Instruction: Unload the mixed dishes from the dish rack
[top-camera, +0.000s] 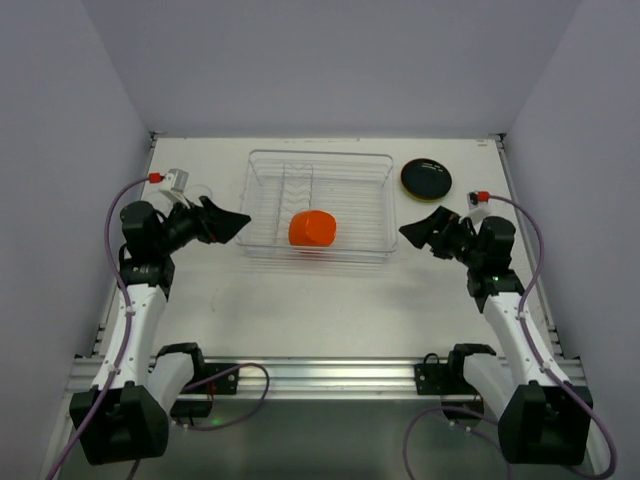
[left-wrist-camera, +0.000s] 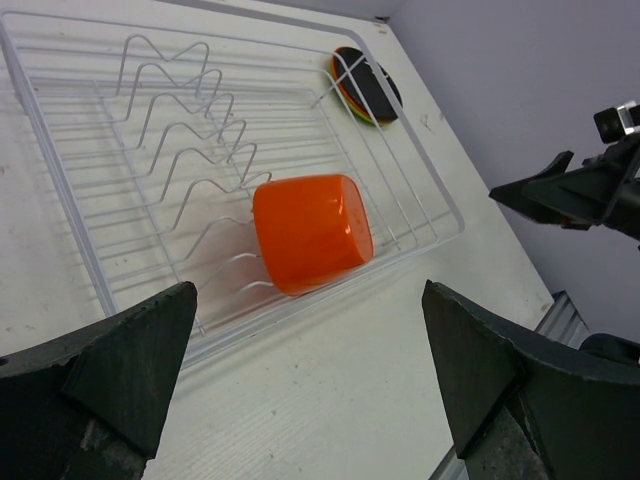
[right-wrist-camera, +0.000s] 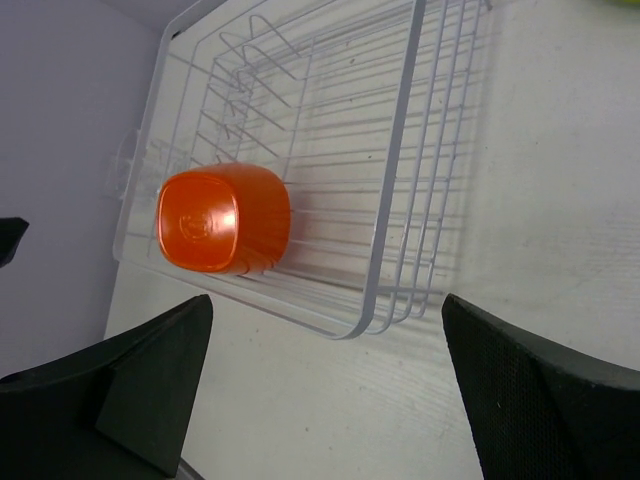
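Note:
The clear wire dish rack (top-camera: 350, 195) stands at the middle back of the table. An orange plastic cup (top-camera: 312, 230) lies on its side in the rack near the front edge; it also shows in the left wrist view (left-wrist-camera: 312, 232) and the right wrist view (right-wrist-camera: 222, 218). A stack of small plates (top-camera: 426, 178), black on top with orange and lime green edges (left-wrist-camera: 366, 86), lies on the table right of the rack. My left gripper (top-camera: 238, 226) is open and empty just left of the rack. My right gripper (top-camera: 410, 232) is open and empty just right of it. No glass cups show clearly.
White walls close the table on the left, back and right. The rack's zigzag plate slots (left-wrist-camera: 180, 130) are empty. The rack's thick rim wire (right-wrist-camera: 390, 180) lies between my right gripper and the cup. A metal rail (top-camera: 320, 375) runs along the near edge.

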